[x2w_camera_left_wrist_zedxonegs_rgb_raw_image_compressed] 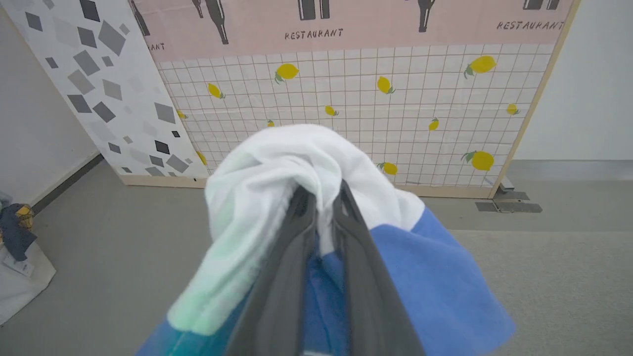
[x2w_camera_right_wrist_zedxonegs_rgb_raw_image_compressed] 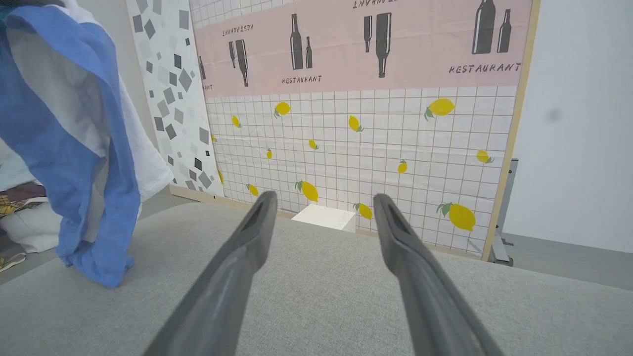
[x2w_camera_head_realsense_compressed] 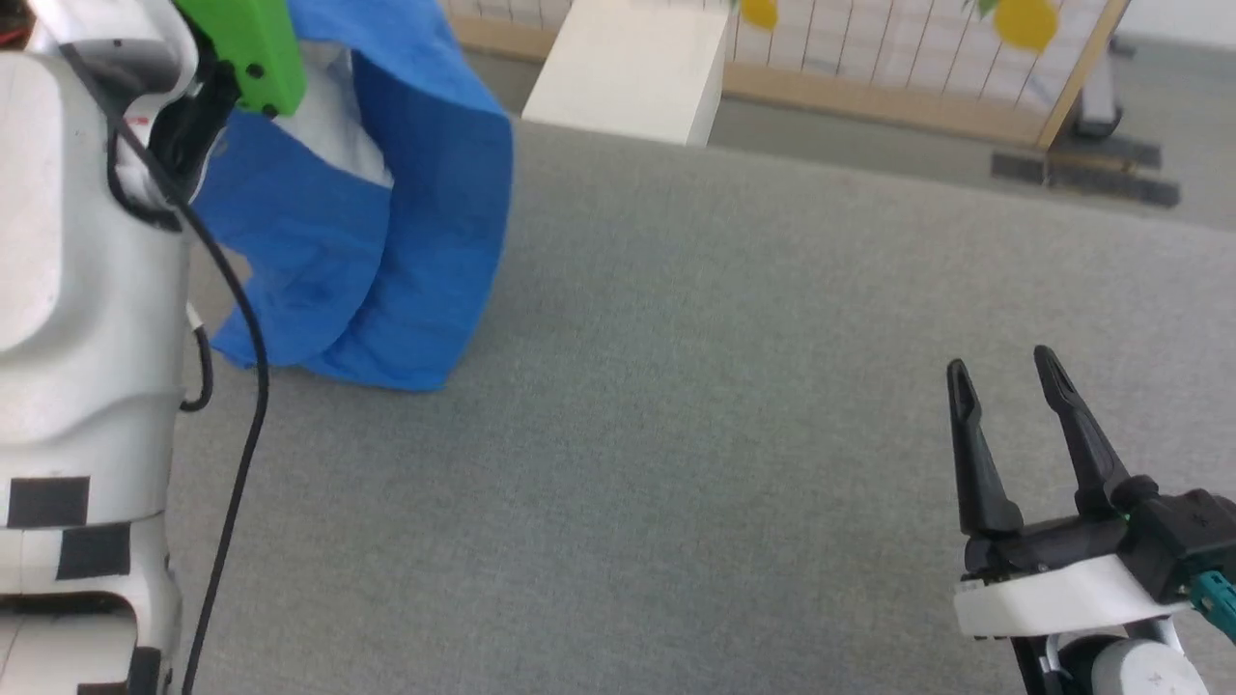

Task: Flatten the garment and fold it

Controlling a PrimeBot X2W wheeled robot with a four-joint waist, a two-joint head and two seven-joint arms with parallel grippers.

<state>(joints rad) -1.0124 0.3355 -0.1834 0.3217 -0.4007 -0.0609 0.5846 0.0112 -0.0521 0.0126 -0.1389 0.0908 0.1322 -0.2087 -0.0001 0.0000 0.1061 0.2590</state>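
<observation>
The soft cotton T-shirt with a white body panel and bright blue sleeves (x2w_camera_head_realsense_compressed: pixel 386 241) is hanging at about ten o'clock in the head view, bunched and draped in loose folds. Nothing is flattened or folded yet, so I judge the task to be sitting at its very start: spreading on the grey fabric-covered table (x2w_camera_head_realsense_compressed: pixel 676 434) and every fold are yet to come.

The left gripper (x2w_camera_left_wrist_zedxonegs_rgb_raw_image_compressed: pixel 321 193) is pinching a wad of white cloth, its two long dark fingers pressed nearly together around it. The right gripper (x2w_camera_head_realsense_compressed: pixel 1004 372) is waiting at about four o'clock, well apart from the shirt, with its fingers spread wide and holding nothing.

The shirt's long axis is running roughly vertically, from the pinched point at the top down to a blue end that appears to be brushing the table. Which end is collar or hem I cannot tell.
</observation>
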